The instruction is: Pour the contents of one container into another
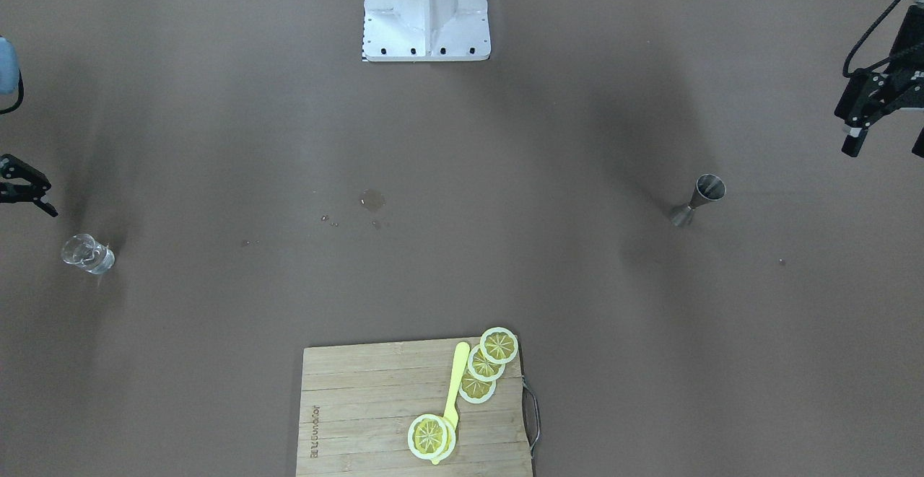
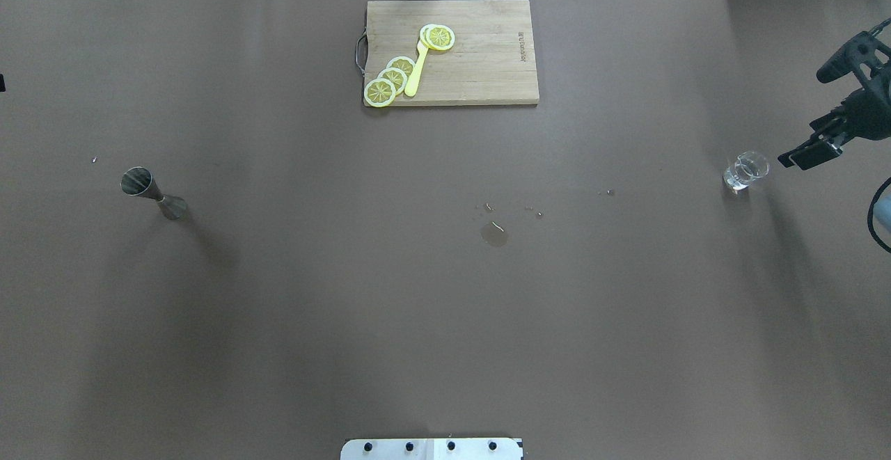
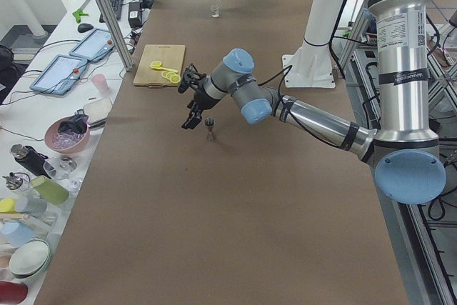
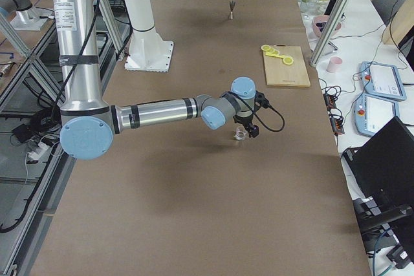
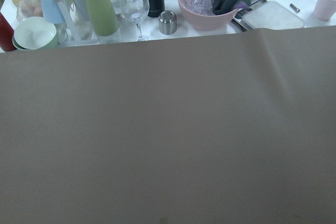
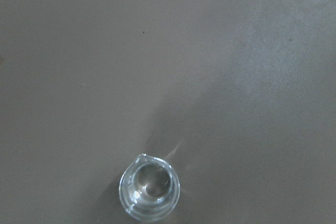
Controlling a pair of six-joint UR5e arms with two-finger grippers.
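Steel jigger (image 2: pixel 152 192): one, upright, left-centre of overhead view on brown surface (image 2: pixel 445 321) | clear glass (image 2: pixel 745 170): one, upright, far right, just beside right claw (image 2: pixel 811 117), jaws spread, empty | left claw (image 1: pixel 884 151): jaws spread, empty, apart from jigger | wooden board (image 2: pixel 487 63): one, top centre.

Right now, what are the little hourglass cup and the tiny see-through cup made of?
The jigger looks like brushed steel: it is grey and opaque, with a dull sheen inside its cone. The shot glass looks like clear glass, though clear plastic is possible. The brown table shows through it, and its rim and thick base catch bright glints.
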